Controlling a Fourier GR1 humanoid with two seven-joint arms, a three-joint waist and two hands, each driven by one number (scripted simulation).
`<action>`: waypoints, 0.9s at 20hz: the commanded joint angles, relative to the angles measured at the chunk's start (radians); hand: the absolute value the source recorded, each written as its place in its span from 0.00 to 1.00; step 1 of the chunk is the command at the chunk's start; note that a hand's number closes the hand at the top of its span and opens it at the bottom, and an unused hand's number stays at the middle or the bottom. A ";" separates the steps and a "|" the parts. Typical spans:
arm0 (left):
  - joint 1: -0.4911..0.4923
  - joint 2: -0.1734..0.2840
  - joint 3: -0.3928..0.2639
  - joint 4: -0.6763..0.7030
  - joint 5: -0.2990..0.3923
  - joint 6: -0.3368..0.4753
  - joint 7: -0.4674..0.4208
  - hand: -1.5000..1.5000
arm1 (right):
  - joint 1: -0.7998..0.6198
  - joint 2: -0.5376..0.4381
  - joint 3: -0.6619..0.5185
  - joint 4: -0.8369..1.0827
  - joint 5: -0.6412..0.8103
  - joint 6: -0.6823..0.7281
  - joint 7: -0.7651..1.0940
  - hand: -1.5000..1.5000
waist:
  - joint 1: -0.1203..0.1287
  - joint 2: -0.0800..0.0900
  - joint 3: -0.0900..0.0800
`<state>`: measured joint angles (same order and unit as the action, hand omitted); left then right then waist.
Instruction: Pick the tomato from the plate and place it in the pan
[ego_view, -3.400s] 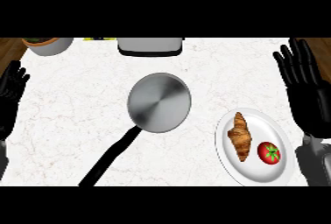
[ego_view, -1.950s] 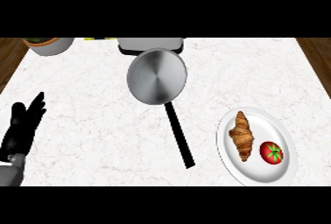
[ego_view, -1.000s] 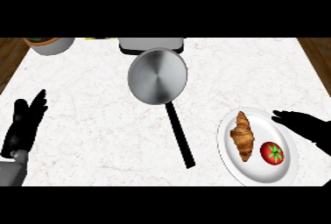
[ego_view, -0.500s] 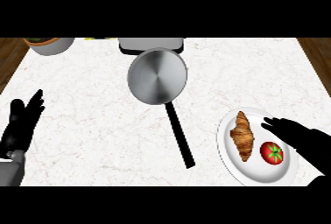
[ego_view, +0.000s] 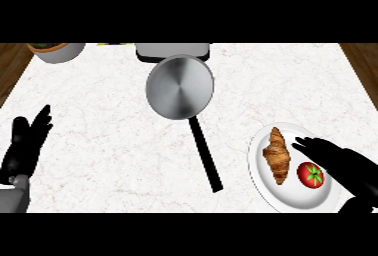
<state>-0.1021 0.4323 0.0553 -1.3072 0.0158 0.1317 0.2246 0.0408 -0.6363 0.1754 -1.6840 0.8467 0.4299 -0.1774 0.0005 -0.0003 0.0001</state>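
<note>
A red tomato (ego_view: 311, 174) with a green stem lies on the white plate (ego_view: 295, 200) at the lower right, next to a brown croissant (ego_view: 277, 155). My right hand (ego_view: 345, 165) hovers over the plate's right side, fingers straight and open, fingertips just above the tomato, holding nothing. The grey pan (ego_view: 180, 87) sits at the upper middle of the counter, its black handle (ego_view: 205, 155) running down toward me. My left hand (ego_view: 25, 145) rests open at the left edge, fingers up.
A grey toaster-like appliance (ego_view: 172, 50) stands right behind the pan. A grey bowl (ego_view: 55, 50) with something green in it sits at the back left. Wooden floor shows past the counter's left and right edges.
My right hand has come in from the right edge and moved left over the plate, closer to the tomato. The pan has moved back and my left hand has moved lower in view; the plate has stayed put.
</note>
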 joint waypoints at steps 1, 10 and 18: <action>-0.026 -0.030 0.022 0.030 -0.043 -0.004 -0.008 0.50 | 0.023 0.029 -0.032 -0.065 0.027 0.053 -0.004 0.00 | -0.004 0.000 0.000; -0.052 -0.054 0.060 0.029 -0.066 -0.051 0.028 0.50 | 0.001 0.137 -0.019 0.070 0.148 -0.018 -0.050 0.00 | -0.003 0.000 0.000; -0.012 -0.090 0.084 0.031 -0.108 -0.045 -0.030 0.50 | -0.051 0.177 -0.017 0.185 0.247 -0.017 -0.049 0.00 | 0.000 0.000 0.000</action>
<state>-0.1202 0.3671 0.1302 -1.2904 -0.0710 0.0751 0.2177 -0.0085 -0.4839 0.1486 -1.5487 1.0401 0.4371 -0.2242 0.0004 -0.0002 0.0000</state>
